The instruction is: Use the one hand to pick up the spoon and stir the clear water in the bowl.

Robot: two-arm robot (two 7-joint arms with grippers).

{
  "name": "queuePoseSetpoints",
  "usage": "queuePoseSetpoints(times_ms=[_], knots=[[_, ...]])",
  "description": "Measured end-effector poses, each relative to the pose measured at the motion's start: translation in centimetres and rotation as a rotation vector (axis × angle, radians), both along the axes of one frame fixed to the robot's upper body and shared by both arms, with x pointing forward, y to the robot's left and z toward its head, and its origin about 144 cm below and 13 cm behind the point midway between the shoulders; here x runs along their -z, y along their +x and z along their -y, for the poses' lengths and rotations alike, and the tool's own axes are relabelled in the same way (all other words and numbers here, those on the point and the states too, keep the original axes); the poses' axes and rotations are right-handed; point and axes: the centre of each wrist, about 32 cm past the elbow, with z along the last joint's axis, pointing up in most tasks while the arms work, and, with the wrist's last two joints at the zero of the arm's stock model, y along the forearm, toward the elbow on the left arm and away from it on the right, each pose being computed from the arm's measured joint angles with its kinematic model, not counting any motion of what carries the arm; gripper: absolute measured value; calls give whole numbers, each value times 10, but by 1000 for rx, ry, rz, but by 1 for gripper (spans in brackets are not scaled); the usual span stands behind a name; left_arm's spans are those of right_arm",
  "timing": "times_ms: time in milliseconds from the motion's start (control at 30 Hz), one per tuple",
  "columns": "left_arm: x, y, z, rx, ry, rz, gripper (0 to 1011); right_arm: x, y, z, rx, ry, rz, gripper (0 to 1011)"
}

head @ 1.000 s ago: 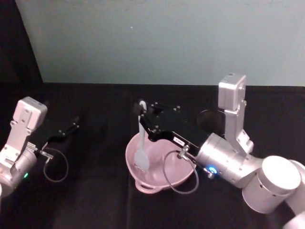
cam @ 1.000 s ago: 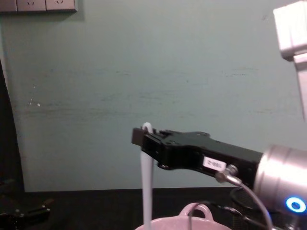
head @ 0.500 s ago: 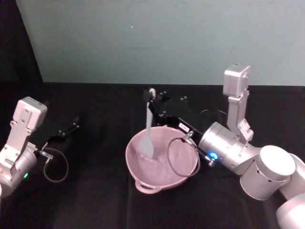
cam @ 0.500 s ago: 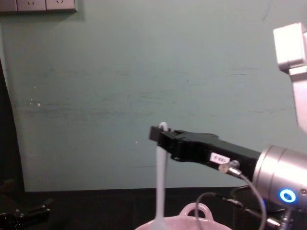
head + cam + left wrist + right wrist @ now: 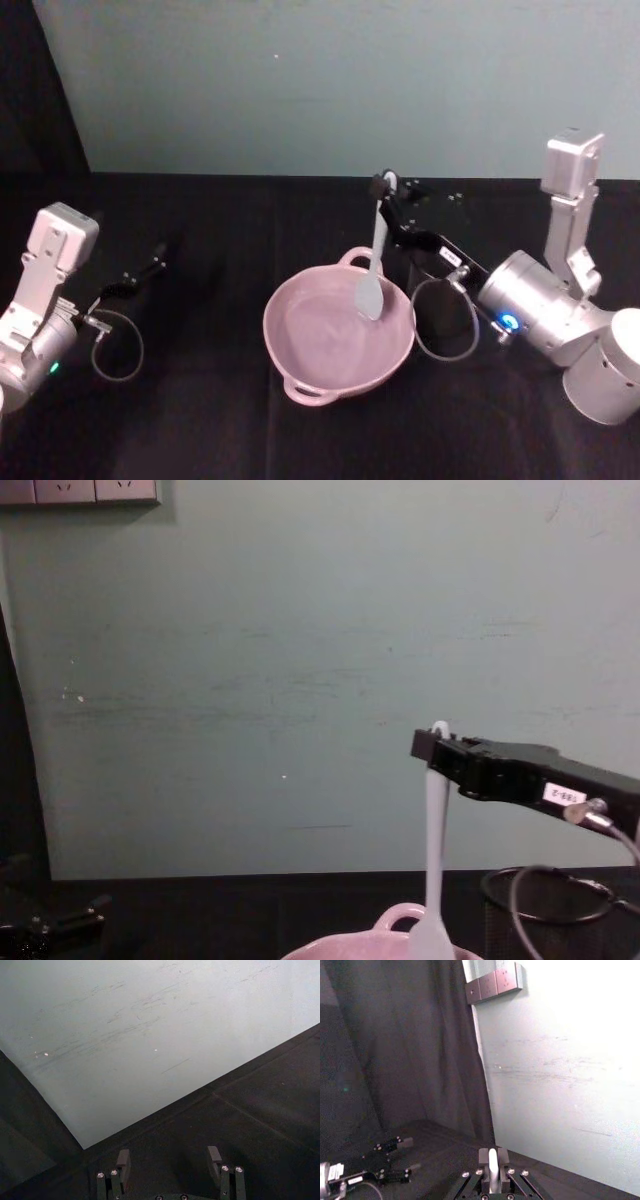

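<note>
L gripper [image 5: 148, 270] is idling far left over the black table [image 5: 200, 420], fingers spread w/ nothing between. Pale pink round bowl [image 5: 268, 325] is sitting mid-table. Long slim white plastic spoon [image 5: 377, 250] is hanging near-vertical – handle end up, paddle head down inside the bowl's right side. Black boxy R gripper [image 5: 385, 185] is clamping its top end. Vs 0.5 s ago, both are shifting rightward across the bowl.
</note>
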Motion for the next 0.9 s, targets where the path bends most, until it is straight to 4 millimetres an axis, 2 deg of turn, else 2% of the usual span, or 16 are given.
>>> queuePoseSetpoints(times_ms=[167,600,900], knots=[[0,0,0,0,0,0,1005,-6,-8,1,-19,-56,9,116],[0,0,0,0,0,0,1004,-12,-23,-37,-167,-130,23,116],[0,0,0,0,0,0,1005,-21,-24,-45,-197,-101,50,116]])
